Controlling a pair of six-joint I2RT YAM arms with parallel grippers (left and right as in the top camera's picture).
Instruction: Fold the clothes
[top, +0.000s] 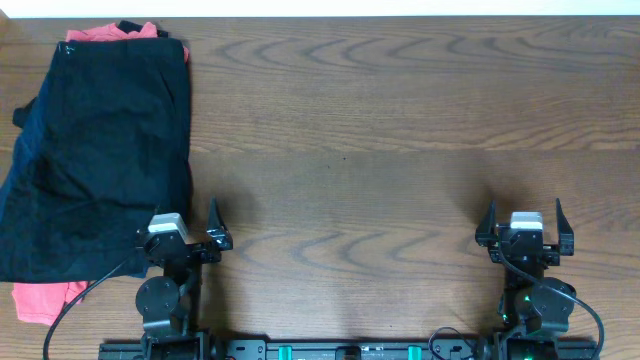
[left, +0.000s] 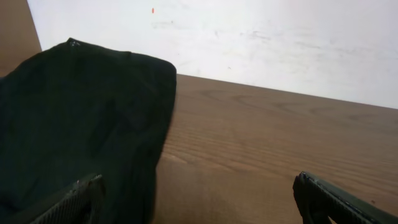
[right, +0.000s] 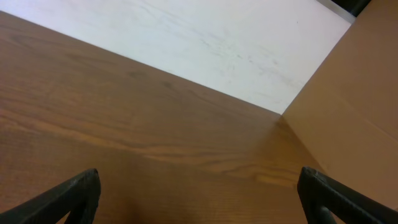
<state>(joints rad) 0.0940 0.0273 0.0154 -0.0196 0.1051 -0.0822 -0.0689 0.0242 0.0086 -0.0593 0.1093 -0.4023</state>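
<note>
- Brown wood-grain bench (top: 400, 150) carries everything.
- Left tool (top: 182, 222) and right tool (top: 525, 216) sit nearest, both spread wide and holding nothing.
- Dark navy fabric shorts (top: 100, 140) lie flat at the left edge, over a coral-red cloth piece (top: 40, 298).

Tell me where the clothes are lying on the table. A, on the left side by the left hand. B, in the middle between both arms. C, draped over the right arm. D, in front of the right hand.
A: the overhead view shows the dark shorts lying over a coral-red piece on the left side of the table, beside the open left hand and far from the right hand.
</note>
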